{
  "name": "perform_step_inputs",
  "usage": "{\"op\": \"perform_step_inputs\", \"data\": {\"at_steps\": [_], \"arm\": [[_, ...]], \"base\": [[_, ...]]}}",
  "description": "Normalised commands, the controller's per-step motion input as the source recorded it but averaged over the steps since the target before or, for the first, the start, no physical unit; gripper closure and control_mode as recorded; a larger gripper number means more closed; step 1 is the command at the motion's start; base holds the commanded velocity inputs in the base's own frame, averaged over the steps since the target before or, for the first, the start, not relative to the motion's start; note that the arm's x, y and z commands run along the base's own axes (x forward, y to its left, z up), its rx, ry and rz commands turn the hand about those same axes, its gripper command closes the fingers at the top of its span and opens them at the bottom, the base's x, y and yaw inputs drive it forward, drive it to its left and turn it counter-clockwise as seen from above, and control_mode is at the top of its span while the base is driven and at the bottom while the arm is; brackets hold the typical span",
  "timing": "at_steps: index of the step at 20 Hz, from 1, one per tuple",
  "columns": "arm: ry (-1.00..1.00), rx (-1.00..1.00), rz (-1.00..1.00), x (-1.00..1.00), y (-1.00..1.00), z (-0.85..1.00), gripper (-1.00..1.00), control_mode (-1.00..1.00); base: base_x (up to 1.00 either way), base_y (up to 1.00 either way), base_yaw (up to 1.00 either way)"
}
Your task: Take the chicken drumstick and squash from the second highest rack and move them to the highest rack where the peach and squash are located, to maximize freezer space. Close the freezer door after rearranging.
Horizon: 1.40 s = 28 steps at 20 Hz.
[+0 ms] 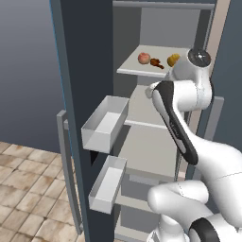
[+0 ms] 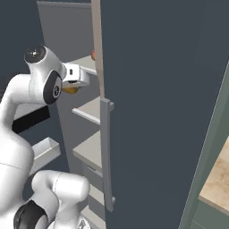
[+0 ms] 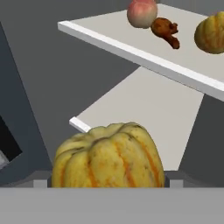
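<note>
Ribbed squash (image 3: 108, 156), ribs upright, broadside across hand

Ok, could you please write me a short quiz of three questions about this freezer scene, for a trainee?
1. True or false: the chicken drumstick lies on the highest rack.
2. What lies between the peach and the far squash? A) nothing B) the drumstick C) a drawer
3. Fill in: the gripper is shut on the ____.
Key: 1 true; 2 B; 3 near squash.
</note>
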Motion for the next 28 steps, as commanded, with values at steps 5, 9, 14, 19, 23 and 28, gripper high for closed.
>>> {"op": "perform_step_inputs", "data": {"at_steps": [5,9,14,19,23,28], "arm": [[0.00,0.00,-0.12,-0.09,-0.06,0.72,1.00,-1.00],[0.00,0.00,-0.09,0.13,-0.05,0.42,1.00,-1.00],[0.00,0.00,-0.01,0.42,-0.06,0.02,1.00,-1.00],[0.00,0.00,0.00,0.51,-0.08,-0.01,1.00,-1.00],[0.00,0.00,0.00,0.46,-0.10,-0.06,1.00,-1.00],[0.00,0.00,0.00,0.59,-0.11,-0.11,1.00,-1.00]], "base": [[0.00,0.00,0.00],[0.00,0.00,0.00],[0.00,0.00,0.00],[0.00,0.00,0.00],[0.00,0.00,0.00],[0.00,0.00,0.00]]}}
